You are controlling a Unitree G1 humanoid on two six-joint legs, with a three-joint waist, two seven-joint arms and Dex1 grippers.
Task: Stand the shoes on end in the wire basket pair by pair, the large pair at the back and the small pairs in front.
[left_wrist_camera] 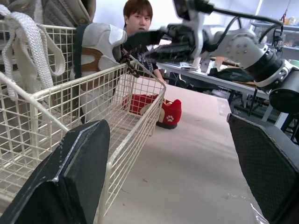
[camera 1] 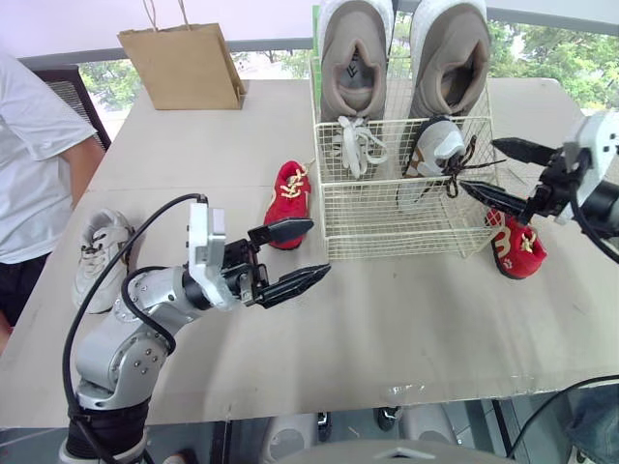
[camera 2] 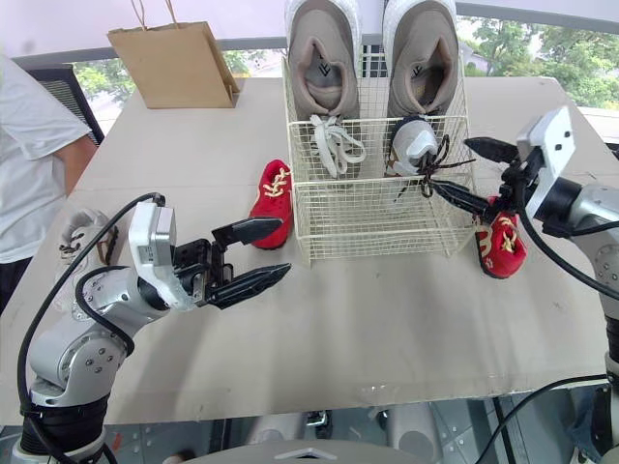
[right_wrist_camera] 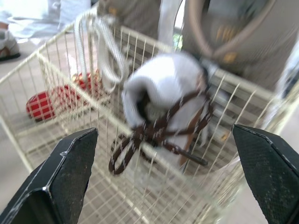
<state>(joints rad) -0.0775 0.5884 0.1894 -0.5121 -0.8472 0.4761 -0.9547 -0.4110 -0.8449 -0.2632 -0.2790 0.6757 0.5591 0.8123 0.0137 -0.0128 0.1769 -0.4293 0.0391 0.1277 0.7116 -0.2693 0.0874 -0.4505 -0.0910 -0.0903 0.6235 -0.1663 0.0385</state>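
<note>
My left hand (camera 1: 319,247) hangs open and empty over the tabletop (camera 1: 406,319), its two black fingers spread and pointing toward the front left corner of the white wire basket (camera 1: 406,232). Just beyond the upper finger lies a small red shoe with yellow laces (camera 1: 288,193), flat on its sole just beside the basket's left wall. Its long axis runs from the near edge toward the far edge, about parallel to that wall. It is the thing closest to this hand, so I judge the next reach is forward and slightly away from me, with the fingers closing across the shoe's width, not along its length. Its mate, the second small red shoe (camera 1: 517,249), lies outside the basket's front right corner. It sits just below my right hand (camera 1: 479,164), which is also open and holding nothing at the basket's right wall. That hand's fingers point in at a small white shoe with dark brown laces (camera 1: 435,145), standing on end in the front right of the basket. The large grey-beige pair (camera 1: 353,58) stands on end at the back. A small pale grey shoe (camera 1: 102,249) lies near the tabletop's left edge, behind my left arm, so the left side would serve it better.
</note>
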